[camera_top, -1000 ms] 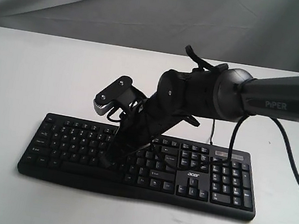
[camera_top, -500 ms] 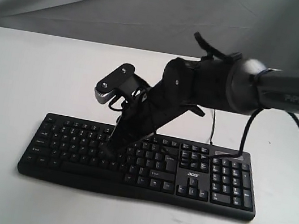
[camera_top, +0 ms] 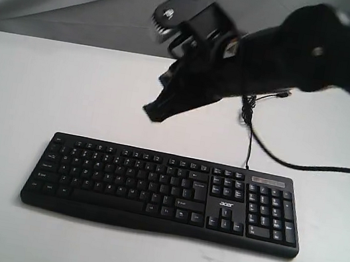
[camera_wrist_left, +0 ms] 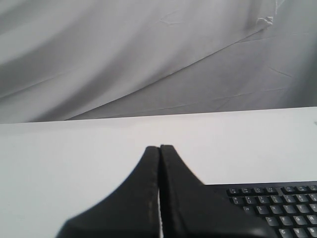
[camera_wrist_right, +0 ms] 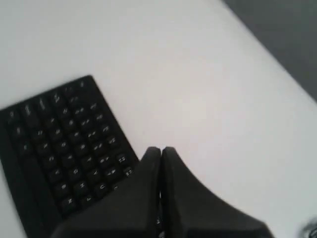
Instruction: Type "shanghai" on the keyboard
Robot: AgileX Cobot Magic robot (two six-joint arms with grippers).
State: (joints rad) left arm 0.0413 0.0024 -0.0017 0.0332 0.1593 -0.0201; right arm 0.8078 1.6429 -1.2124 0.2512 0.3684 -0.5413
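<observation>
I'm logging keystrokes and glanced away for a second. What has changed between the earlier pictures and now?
The right claw, shut, was pressing down among the letter keys. It has since lifted straight off the keyboard and now hangs well above it, touching nothing. It took hold of nothing and let nothing go. The keyboard stayed where it was on the table.

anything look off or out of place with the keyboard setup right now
Nothing stands out. The keyboard lies flat on the white table, no keys visibly missing, with a thin black cable leaving its back edge. The right gripper is shut and held above it, not touching.
</observation>
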